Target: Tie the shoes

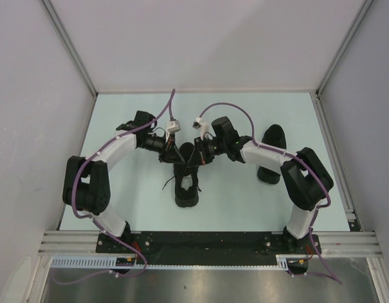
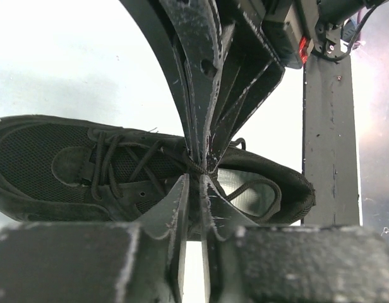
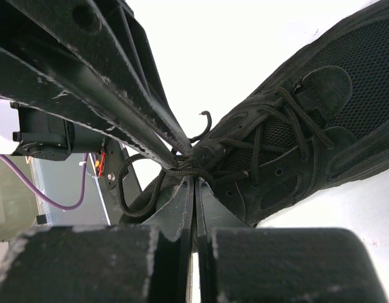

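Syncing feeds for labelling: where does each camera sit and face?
Top external: above, behind the bases, looking down on the table, left arm, right arm and sneaker.
Left wrist: on the left arm, facing the sneaker's side; left hand below, right hand above.
Right wrist: facing the laces; right hand below.
Shared: both wrist views show the hands meeting at the laces.

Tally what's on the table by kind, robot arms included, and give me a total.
Black shoes: 2, one in the middle and one at the right, partly covered
Robot arms: 2, the left arm and the right arm
Total: 4
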`<state>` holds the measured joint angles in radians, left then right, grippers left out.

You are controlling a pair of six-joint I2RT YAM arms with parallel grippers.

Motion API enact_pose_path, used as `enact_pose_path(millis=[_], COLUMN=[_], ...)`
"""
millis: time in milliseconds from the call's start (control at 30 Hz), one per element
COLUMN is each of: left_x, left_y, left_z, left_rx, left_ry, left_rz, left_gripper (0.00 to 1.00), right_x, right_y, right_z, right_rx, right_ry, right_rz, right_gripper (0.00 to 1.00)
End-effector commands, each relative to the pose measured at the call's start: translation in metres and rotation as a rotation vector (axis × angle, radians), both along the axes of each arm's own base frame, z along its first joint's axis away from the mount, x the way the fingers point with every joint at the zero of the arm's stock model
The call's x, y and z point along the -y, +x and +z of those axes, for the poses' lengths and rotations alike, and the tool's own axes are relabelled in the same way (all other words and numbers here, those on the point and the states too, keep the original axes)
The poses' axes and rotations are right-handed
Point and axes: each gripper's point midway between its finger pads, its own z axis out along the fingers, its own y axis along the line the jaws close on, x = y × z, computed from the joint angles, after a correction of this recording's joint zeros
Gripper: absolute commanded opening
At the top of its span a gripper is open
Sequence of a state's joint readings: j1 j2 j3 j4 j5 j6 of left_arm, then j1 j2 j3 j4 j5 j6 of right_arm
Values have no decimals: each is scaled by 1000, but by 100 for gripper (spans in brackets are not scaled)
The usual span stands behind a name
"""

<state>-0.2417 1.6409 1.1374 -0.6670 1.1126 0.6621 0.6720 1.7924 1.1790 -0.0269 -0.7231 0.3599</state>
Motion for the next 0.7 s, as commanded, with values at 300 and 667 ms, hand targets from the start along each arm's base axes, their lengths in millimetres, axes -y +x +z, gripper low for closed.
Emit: enact_pose_path(millis=[300,667], left_x=[7,13], left_y=[5,4], left_z=[7,0], left_rx=[38,36], left_ry=[-30,-10], left_rz=[-35,-38], left_gripper=[28,28], right_x=[0,0], right_y=[3,3], right_z=[-6,-5], right_rx=[21,21], right_ry=[-9,-7], right_rz=[-7,-5], right_gripper=[0,0])
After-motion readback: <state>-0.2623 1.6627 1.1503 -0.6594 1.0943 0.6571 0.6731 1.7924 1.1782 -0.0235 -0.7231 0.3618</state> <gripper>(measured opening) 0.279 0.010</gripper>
